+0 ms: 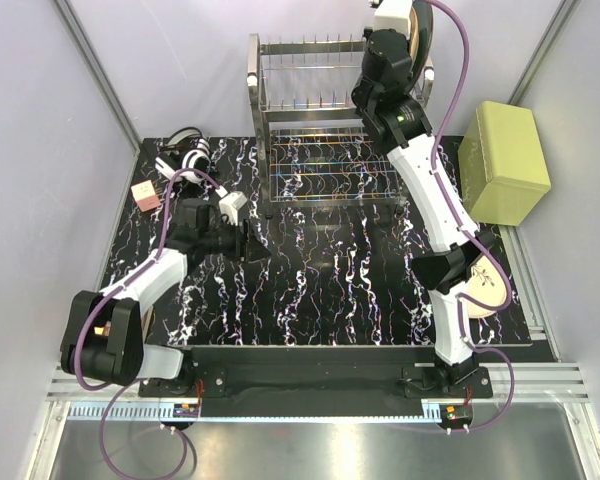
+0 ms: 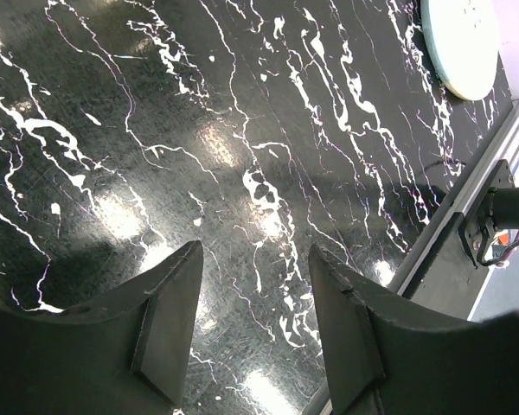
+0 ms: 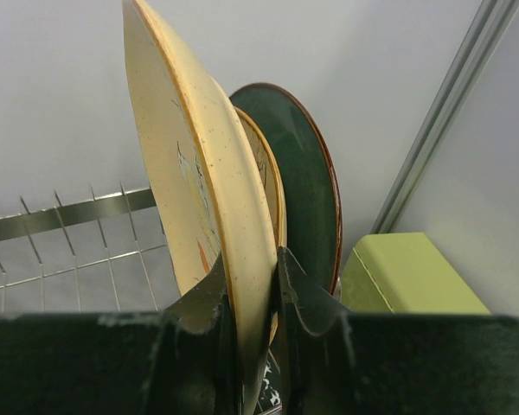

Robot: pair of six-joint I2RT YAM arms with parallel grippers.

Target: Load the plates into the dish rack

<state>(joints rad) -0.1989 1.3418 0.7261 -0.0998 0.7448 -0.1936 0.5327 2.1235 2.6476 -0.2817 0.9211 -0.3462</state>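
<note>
My right gripper [image 3: 253,268] is shut on the rim of an orange-peach plate [image 3: 195,164] and holds it upright over the right end of the dish rack [image 1: 310,110]. Close behind it stand a second orange-peach plate [image 3: 266,177] and the teal plate [image 3: 310,186], both upright. The rack's wire prongs [image 3: 69,238] show to the left. In the top view my right gripper [image 1: 405,32] is high at the rack's top right. The cream plate with a pale-blue edge [image 1: 488,292] lies flat at the table's right front, also in the left wrist view [image 2: 461,43]. My left gripper [image 1: 248,240] is open and empty over the bare table [image 2: 255,251].
An olive-green box [image 1: 505,160] stands right of the rack, close to the held plates [image 3: 406,277]. A pink cube [image 1: 146,197] and a black-and-white object [image 1: 188,155] lie at the back left. The table's metal front edge [image 2: 467,199] is near my left gripper.
</note>
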